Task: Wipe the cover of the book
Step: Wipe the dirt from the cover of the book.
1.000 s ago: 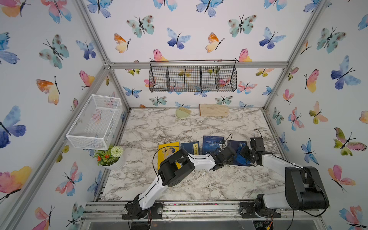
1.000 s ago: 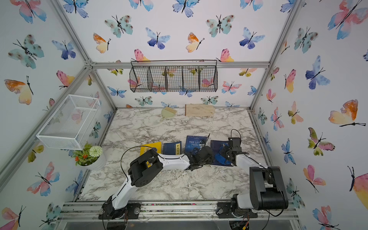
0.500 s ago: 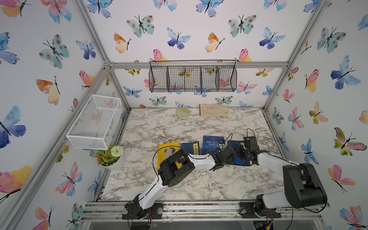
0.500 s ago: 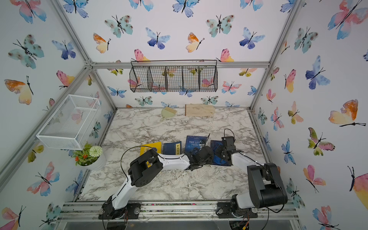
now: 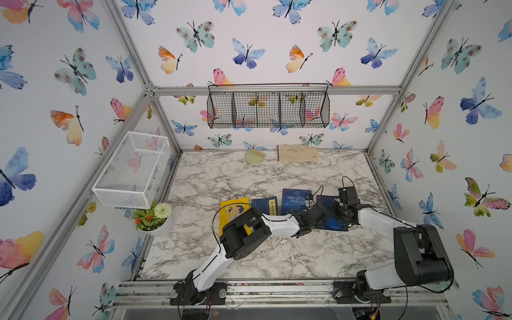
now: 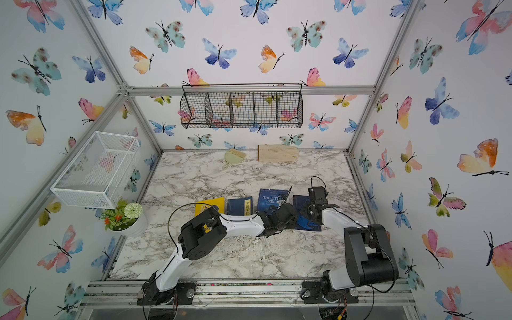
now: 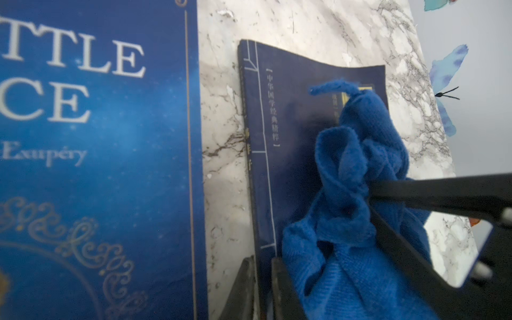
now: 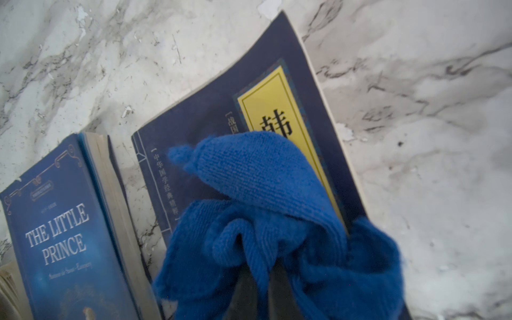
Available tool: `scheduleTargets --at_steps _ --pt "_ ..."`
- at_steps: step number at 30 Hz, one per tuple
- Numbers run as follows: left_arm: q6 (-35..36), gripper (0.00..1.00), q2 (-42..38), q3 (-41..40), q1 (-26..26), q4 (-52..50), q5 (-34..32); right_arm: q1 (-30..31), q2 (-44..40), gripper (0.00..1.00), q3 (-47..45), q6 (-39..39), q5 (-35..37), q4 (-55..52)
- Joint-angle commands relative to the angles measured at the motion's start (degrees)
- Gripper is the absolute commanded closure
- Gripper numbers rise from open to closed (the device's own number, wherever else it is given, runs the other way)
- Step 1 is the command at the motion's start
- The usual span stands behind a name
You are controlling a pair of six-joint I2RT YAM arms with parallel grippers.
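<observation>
1. Both arms reach from the near rail across the marble table (image 5: 249,257) and meet at the right end of a row of books.
2. Left gripper (image 7: 261,282): jaws closed on the spine edge of the navy book (image 8: 194,119).
3. Right gripper (image 8: 259,279): jaws clamped on a bunched blue cloth (image 8: 263,171), which rests on the cover and hides part of the yellow title label.
4. The navy book lies flat, cover up, rightmost in the row. It is just beside The Little Prince (image 5: 295,199), with a strip of marble between.
5. Further left: a smaller navy book (image 5: 264,205), then a yellow book (image 5: 234,206).
6. Far edge: a green hand brush (image 5: 255,157) and a wooden board (image 5: 297,153), well apart from the books.
7. Back wall: a black wire basket (image 5: 268,109).
</observation>
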Motion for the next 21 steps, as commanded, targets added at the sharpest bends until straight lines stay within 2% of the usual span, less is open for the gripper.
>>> scheduleTargets --at_steps 1,6,10,12,16,21 --pt "0.13 0.85 0.86 -2.56 0.22 -6.63 1.25 -2.89 2.44 0.95 -3.83 -0.36 5.42 -12.54" --pt "0.13 0.85 0.76 -2.80 0.26 -6.26 1.59 -7.62 0.69 0.93 -4.47 0.37 6.51 -12.23" --pt "0.13 0.85 0.68 -2.78 0.22 -5.88 1.85 -7.82 -0.64 0.96 -5.15 0.14 5.44 -11.56" --pt "0.18 0.85 0.68 -2.93 0.26 -5.51 1.82 -7.76 -1.87 0.97 -6.85 0.58 2.51 -9.96" --pt "0.05 0.85 1.21 -2.71 0.25 -5.04 2.19 -5.64 -2.78 0.98 -9.72 2.75 -2.16 -6.83" --pt "-0.05 0.85 1.81 -2.01 0.26 -5.05 2.56 -0.51 -1.52 0.99 -7.93 4.67 -0.53 -8.11"
